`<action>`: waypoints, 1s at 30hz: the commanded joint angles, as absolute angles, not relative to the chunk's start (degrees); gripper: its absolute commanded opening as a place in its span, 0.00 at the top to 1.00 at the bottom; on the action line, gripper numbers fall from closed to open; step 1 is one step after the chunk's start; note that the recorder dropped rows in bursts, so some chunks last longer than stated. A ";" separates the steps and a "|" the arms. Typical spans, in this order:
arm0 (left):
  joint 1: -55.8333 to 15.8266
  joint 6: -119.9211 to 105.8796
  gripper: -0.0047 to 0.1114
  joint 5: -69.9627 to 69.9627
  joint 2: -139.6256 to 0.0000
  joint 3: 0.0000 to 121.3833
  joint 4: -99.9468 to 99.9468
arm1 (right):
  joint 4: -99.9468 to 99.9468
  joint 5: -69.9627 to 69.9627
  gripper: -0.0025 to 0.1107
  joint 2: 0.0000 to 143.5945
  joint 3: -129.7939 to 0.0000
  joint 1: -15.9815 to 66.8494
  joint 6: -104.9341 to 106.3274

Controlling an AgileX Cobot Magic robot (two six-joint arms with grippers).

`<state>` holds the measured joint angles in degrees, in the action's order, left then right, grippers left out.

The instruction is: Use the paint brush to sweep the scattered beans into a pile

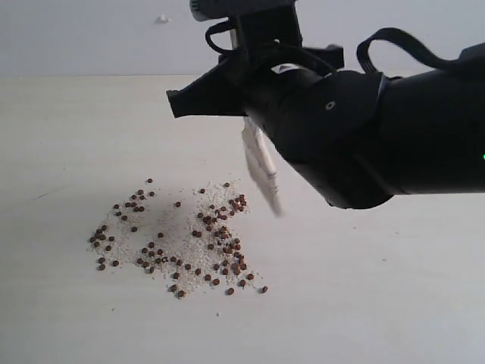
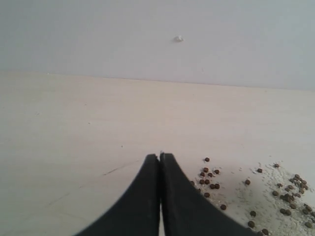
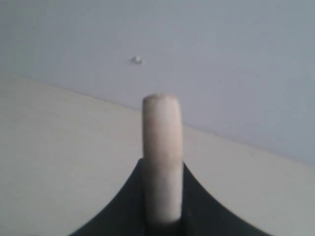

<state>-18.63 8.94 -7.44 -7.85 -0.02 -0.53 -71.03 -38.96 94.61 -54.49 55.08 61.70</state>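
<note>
The right gripper (image 3: pixel 162 166) clamps the paint brush (image 3: pixel 161 123), likely light and stiff, by its handle; the left gripper (image 2: pixel 160 160) is closed, empty.

1 paint brush (image 1: pixel 261 173), dozens of beans (image 1: pixel 220 228), 2 end effectors (image 2: pixel 159 157) (image 3: pixel 162 166).

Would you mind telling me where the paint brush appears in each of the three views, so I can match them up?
Exterior view: the paint brush is blurred, slanting down from the dark arm near centre, its tip beside the beans.
Left wrist view: not in it.
Right wrist view: its pale handle is clamped in the right gripper.
Shared landmark: the small white speck on the wall.
</note>
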 commanded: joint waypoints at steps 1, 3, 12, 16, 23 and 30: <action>-18.97 9.36 0.96 -7.19 -7.60 0.00 -0.90 | -60.93 -41.85 0.98 95.39 -54.68 53.78 71.81; -18.97 9.36 0.96 -7.19 -7.60 0.00 -0.90 | -53.72 -41.65 0.98 97.30 -54.68 53.29 71.00; -18.97 9.36 0.96 -7.19 -7.60 0.00 -0.90 | -28.46 -47.31 0.98 110.66 -54.68 51.97 68.40; -18.97 9.36 0.96 -7.19 -7.60 0.00 -0.90 | -22.97 -47.42 0.98 115.64 -54.81 50.49 64.07; -18.97 9.36 0.96 -7.19 -7.60 0.00 -0.90 | -18.88 -46.44 0.98 117.32 -54.81 50.29 52.43; -18.97 9.36 0.96 -7.19 -7.60 0.00 -0.90 | -14.58 -36.55 0.98 117.18 -54.81 50.29 41.74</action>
